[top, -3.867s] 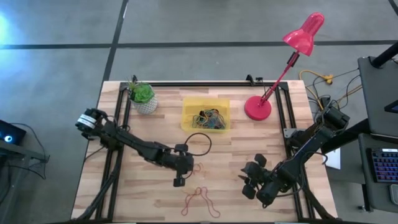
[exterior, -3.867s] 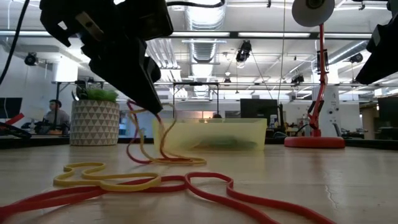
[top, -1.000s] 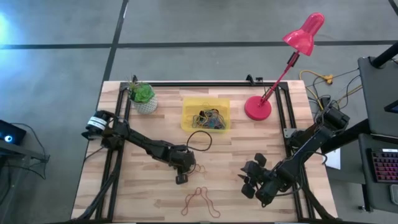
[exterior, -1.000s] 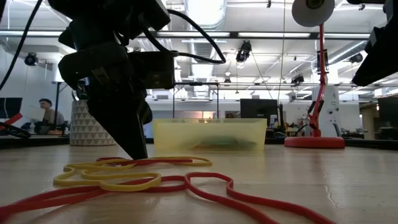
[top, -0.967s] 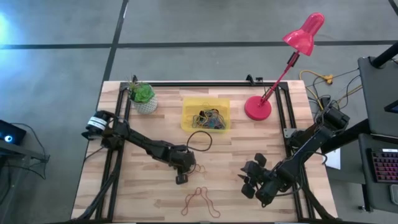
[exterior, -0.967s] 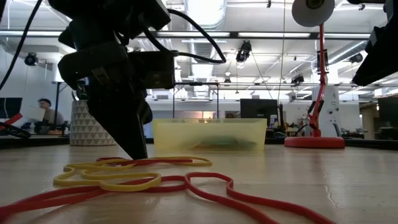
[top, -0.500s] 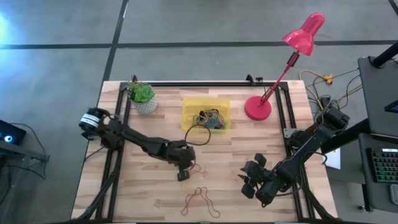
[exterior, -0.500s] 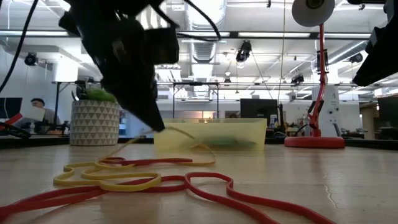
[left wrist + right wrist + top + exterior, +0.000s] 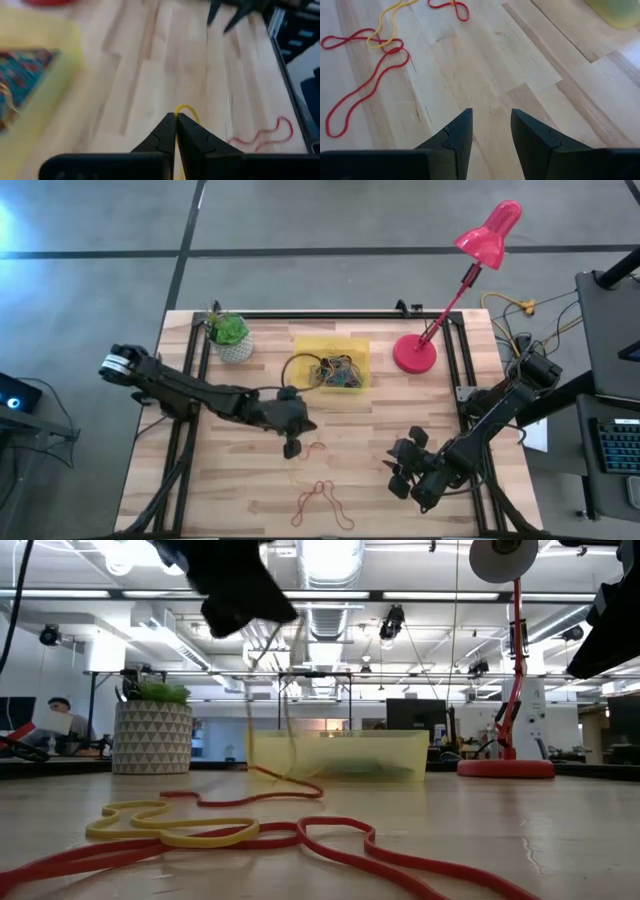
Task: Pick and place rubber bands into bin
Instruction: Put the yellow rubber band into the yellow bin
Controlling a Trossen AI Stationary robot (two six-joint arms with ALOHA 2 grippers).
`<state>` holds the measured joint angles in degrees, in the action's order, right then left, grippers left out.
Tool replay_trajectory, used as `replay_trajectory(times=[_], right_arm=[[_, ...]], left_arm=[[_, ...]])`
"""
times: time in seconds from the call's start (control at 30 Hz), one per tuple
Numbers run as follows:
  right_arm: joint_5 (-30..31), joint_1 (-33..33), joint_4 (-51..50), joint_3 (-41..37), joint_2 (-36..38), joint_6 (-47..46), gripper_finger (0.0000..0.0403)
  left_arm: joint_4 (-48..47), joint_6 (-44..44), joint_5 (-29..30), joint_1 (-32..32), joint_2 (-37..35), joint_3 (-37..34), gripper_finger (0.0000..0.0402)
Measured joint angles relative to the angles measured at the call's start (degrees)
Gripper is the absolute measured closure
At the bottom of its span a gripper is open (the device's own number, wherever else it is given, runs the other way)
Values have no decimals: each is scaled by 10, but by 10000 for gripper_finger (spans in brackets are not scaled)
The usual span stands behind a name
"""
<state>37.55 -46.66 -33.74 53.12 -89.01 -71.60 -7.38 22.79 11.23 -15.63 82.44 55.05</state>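
Rubber bands in bin: a tangled heap of mixed colours (image 9: 338, 371) lies inside the yellow bin (image 9: 305, 351), at 12 o'clock from the table's centre.
Held band: a thin yellow rubber band (image 9: 186, 110) is pinched at the fingertips of the left gripper (image 9: 291, 448) and hangs down from them toward the wood; in the low view it trails below the raised gripper (image 9: 262, 612).
Left gripper: closed tight on that yellow band, lifted clear of the table, at 6 o'clock of the bin.
Loose bands: a small red band (image 9: 316, 448) lies just beside the left gripper; a long red band (image 9: 322, 502) lies crossed with a yellow one (image 9: 165, 827) near the table's front edge, at 6 o'clock.
Right gripper: (image 9: 392, 472) at 4 o'clock on the table, fingers (image 9: 457, 130) partly apart with bare wood between them, holding nothing.
Black cable loop: (image 9: 296, 364) arcs over the bin's left edge.
Surroundings: potted plant (image 9: 229, 335) at 11 o'clock, red desk lamp (image 9: 415, 352) at 1 o'clock.
Writing: no readable labels.
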Motion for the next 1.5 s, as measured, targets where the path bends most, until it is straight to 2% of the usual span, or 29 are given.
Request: replay_trajectory(times=[0.23, 0.4, 0.77, 1.17, 1.5], right_arm=[[1, 6, -1, 0, 0, -1, 280], [1, 12, -1, 0, 0, -2, 280], [1, 18, 1, 0, 0, -25, 280], [2, 24, 2, 0, 0, -59, 280], [13, 25, 28, 0, 0, -65, 280]], left_arm=[[25, -57, 29, 25, -46, 11, 401], [29, -109, 43, 58, -52, 12, 401], [40, -220, 39, 190, -38, 13, 401], [35, -251, -36, 321, -24, -11, 401], [50, -248, -69, 339, 36, -10, 396]])
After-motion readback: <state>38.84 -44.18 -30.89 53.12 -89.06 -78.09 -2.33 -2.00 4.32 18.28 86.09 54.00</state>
